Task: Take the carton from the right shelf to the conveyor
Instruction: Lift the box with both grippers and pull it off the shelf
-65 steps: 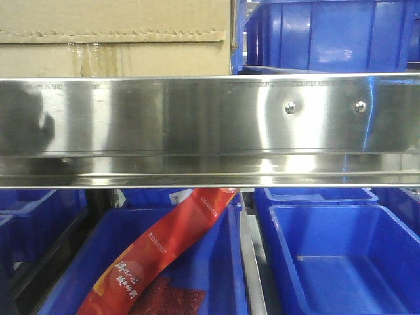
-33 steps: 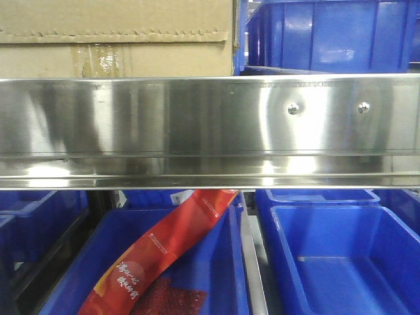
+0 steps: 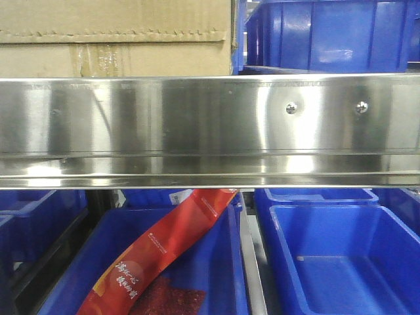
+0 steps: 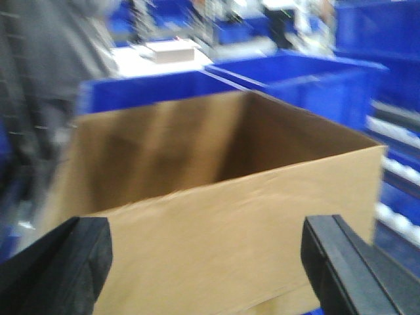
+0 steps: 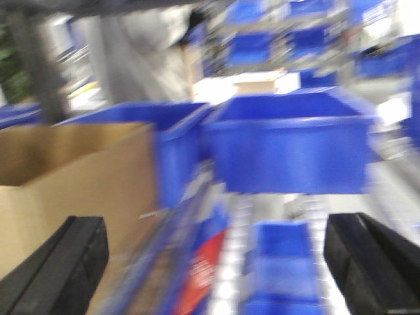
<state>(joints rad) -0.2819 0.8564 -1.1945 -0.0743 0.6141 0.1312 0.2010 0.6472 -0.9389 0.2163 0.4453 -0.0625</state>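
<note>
While the shelf's (image 3: 210,125) steel rail spans the front view, the carton (image 3: 115,36) stands above it at 11 o'clock, with a blue bin (image 3: 328,33) at 1 o'clock. The left gripper (image 4: 205,262) is spread wide, facing the open-topped carton. The right gripper (image 5: 213,262) is spread too, with the carton at its 9 o'clock.

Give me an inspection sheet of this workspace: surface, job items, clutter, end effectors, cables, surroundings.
Surface: right shelf, shiny steel front rail with two screws.
Job's things: carton on the level above the rail, open-topped in the left wrist view; conveyor not in view.
Clutter: red packet leaning in a lower blue bin.
End effectors: left end effector open, facing the carton's wall; right end effector open, holding nothing.
Cables: nothing seen.
Surroundings: more blue bins, blurred.
</note>
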